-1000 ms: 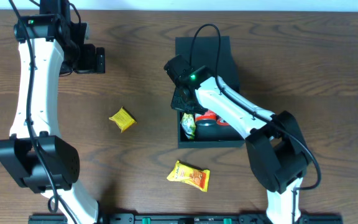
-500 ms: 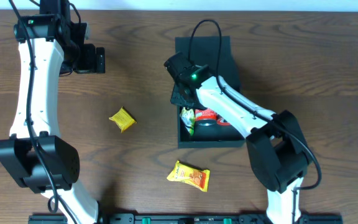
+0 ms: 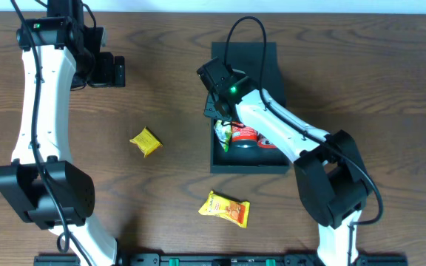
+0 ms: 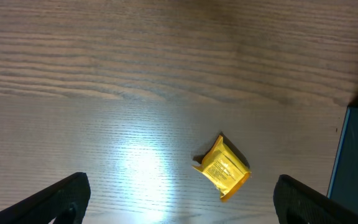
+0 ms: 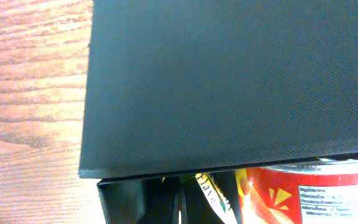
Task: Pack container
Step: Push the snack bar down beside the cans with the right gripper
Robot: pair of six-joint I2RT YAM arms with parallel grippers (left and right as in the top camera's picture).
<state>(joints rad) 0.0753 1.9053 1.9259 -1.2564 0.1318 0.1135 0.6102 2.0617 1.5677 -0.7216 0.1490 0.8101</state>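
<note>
Right gripper (image 3: 215,112), jaw state indiscernible, over the left edge of the container (image 3: 248,168); left gripper (image 4: 179,198) spread wide and empty, far left; yellow packet (image 3: 145,142) on the surface (image 3: 168,81).

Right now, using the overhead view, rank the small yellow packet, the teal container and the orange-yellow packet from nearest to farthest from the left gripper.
From the left gripper:
1. small yellow packet, on the left half of the table.
2. container, across at the table's centre.
3. orange-yellow packet, by the near edge.
</note>
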